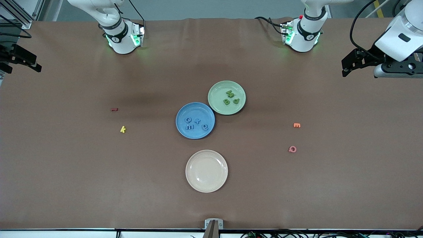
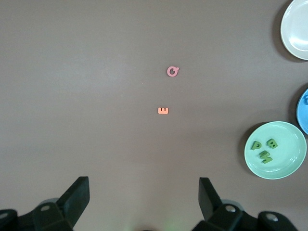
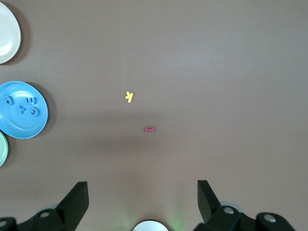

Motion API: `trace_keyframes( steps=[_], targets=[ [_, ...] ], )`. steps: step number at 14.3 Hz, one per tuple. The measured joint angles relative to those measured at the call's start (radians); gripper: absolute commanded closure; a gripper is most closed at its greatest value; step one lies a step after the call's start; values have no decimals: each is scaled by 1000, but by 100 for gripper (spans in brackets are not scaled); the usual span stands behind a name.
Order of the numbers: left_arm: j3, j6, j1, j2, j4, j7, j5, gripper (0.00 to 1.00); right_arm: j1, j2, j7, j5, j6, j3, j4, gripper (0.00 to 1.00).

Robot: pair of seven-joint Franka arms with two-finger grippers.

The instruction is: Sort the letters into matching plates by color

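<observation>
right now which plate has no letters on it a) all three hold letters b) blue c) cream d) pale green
c, the cream plate nearest the front camera is bare, while the blue plate holds blue letters and the pale green plate holds green letters.

The right gripper [image 1: 31,64] shows only in part in the front view, its arm cut off at the edge. The left gripper's [image 1: 345,67] wrist runs out of that view likewise. In each wrist view the roots of the jaws are cropped.

The left wrist view cuts the blue plate [image 2: 304,111] to a sliver and the cream plate [image 2: 294,30] to a part. The right wrist view leaves only a rim of the green plate [image 3: 1,149].

The green letters [image 1: 230,98] lie bunched, too small to count surely. The blue letters [image 1: 197,123] and the dark red letter [image 1: 114,109] are too small to read.
</observation>
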Motion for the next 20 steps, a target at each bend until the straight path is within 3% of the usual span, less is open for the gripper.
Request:
trace_keyframes(
  steps=[8,20],
  targets=[
    [0,0,0,0,0,0,0,0,2,-7,-79,-14,12,-1,0,0],
    [0,0,0,0,0,0,0,0,15,-7,-45,-17,-1,0,0,0]
  ],
)
